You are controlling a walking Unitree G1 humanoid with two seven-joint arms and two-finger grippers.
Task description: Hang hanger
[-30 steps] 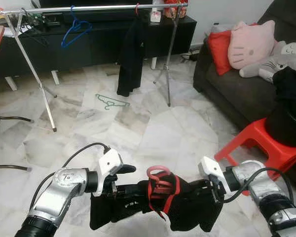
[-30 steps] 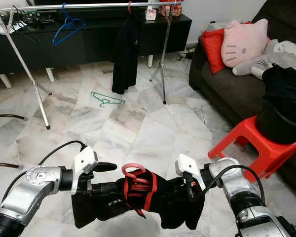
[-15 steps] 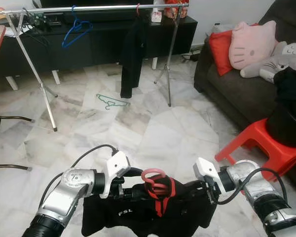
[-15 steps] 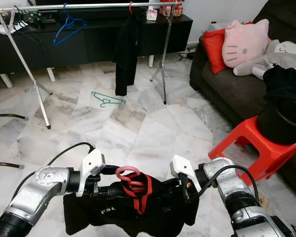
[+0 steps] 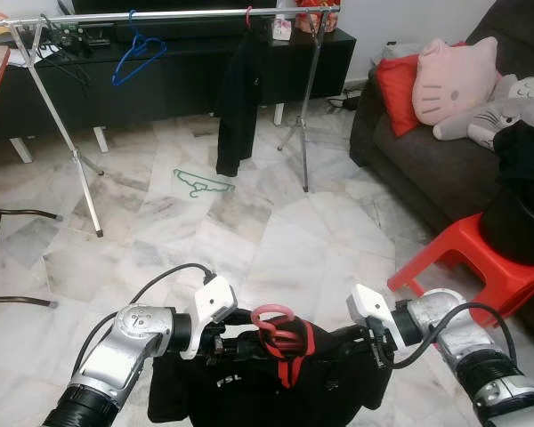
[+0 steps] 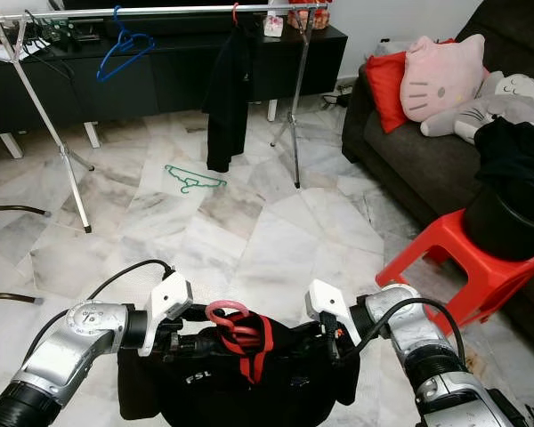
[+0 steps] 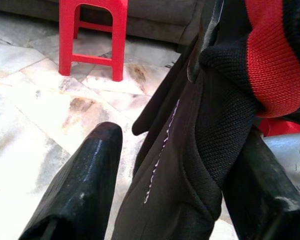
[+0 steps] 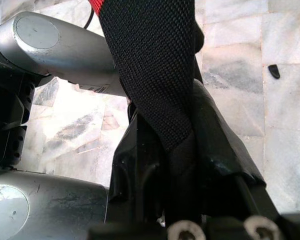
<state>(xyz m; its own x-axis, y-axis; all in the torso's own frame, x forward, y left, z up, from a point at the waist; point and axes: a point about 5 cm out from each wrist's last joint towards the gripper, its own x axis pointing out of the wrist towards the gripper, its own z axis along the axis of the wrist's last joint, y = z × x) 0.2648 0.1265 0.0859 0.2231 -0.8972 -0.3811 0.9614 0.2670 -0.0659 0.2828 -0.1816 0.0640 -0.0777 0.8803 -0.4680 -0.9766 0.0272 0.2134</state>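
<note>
Red hanger (image 5: 277,326), black shirt (image 5: 249,391) lettered "FSL"

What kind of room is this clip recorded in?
Most likely a home living room doubling as a laundry spot: a dark sofa with plush cushions, a low black media cabinet, and a metal clothes rack standing on the marble floor.

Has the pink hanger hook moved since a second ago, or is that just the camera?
Yes. The rail and red stool hold their places, so the camera is steady, while the pink hanger hook has shifted slightly left, toward the left gripper.
</note>
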